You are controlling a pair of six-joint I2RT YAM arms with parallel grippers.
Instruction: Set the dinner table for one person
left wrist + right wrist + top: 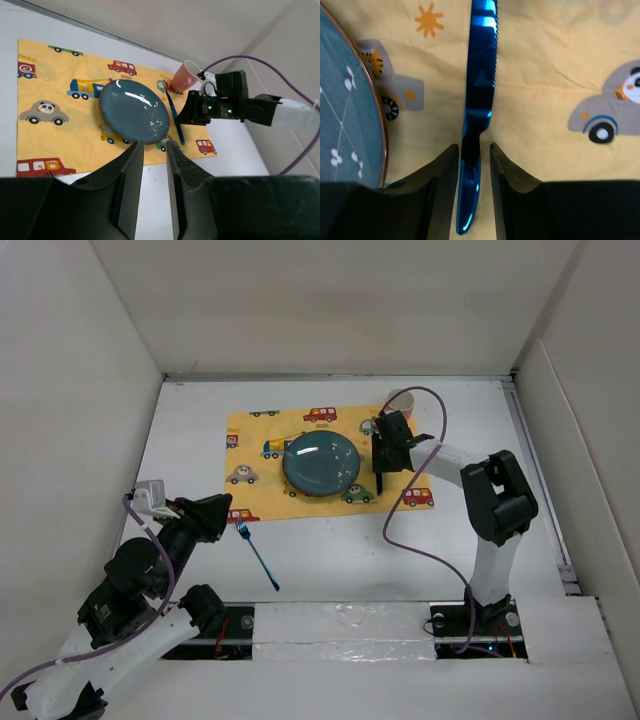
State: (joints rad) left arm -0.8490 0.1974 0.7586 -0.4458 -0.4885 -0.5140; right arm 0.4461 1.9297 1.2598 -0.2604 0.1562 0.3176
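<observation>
A teal plate sits on the yellow car-printed cloth on the white dinner table. A blue knife lies on the cloth just right of the plate, serrated blade pointing away from the wrist camera. My right gripper is open with its fingers on either side of the knife handle, a gap showing on the right side. A pink cup stands at the cloth's far right corner, behind that gripper. A blue fork lies on the bare table below the cloth. My left gripper is open and empty, near the cloth's front left corner.
White walls enclose the table on the left, back and right. The right arm's purple cable loops over the table in front of the cloth. A taped white strip runs along the near edge between the arm bases.
</observation>
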